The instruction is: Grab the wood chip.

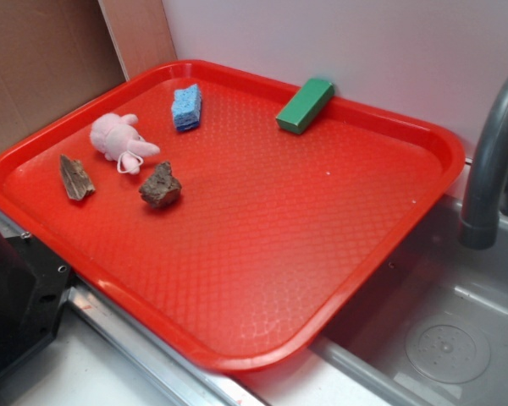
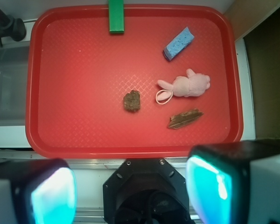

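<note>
Lying flat on the red tray (image 1: pixel 262 355), the wood chip (image 1: pixel 76 178) sits near the tray's 9 o'clock edge in the exterior view, touching nothing. A pink toy (image 1: pixel 118 142) lies just beside it toward 1 o'clock, and a dark brown lump (image 1: pixel 160 186) rests near it at 3 o'clock. A blue sponge (image 1: pixel 186 106) lies farther off toward 1 o'clock, and a green block (image 1: pixel 305 105) leans on the tray's far rim at 12 o'clock. A grey tap (image 1: pixel 491 161) stands over the sink (image 1: pixel 457 338) at 3 o'clock of the tray.

From the wrist view the chip (image 2: pixel 185 118) shows at roughly 4 o'clock of the tray's middle, with the toy (image 2: pixel 186 86) just above it at 12 o'clock, the lump (image 2: pixel 131 101) at 10 o'clock, the sponge (image 2: pixel 178 43) toward 12 o'clock and the block (image 2: pixel 115 16) at 11 o'clock. The hand (image 2: pixel 130 189) hangs over the tray's near edge at 6 o'clock, well apart from the chip. Its two fingers (image 2: pixel 51 193) stand wide, with nothing between them.
</note>
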You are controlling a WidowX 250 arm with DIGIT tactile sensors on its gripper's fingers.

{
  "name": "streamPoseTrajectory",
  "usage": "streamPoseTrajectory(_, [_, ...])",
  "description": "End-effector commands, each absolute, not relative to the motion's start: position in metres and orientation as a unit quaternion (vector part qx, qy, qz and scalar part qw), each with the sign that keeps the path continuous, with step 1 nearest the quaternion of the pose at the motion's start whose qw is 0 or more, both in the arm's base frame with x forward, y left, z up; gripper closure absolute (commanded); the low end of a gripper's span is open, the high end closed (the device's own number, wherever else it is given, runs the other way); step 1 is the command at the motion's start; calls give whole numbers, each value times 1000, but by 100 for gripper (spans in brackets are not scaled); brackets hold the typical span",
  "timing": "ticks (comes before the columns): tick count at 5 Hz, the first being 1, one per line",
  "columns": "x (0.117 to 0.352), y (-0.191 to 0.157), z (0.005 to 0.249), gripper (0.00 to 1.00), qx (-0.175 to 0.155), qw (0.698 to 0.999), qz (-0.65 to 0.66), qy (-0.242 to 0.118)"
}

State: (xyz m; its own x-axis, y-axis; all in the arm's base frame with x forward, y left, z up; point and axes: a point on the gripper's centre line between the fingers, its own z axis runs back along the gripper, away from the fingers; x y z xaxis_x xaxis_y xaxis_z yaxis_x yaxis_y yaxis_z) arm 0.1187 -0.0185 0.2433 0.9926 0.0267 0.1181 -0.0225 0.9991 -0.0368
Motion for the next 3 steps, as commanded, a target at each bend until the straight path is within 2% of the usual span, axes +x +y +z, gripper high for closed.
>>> streamPoseTrajectory(1, [119,-18,243,0,-18,998,12,-59])
streamPoseTrajectory(2, [129,32,198,0,-4,990,137,-21])
streamPoseTrajectory(3, [138,66,171,0,-3,971,225,-82])
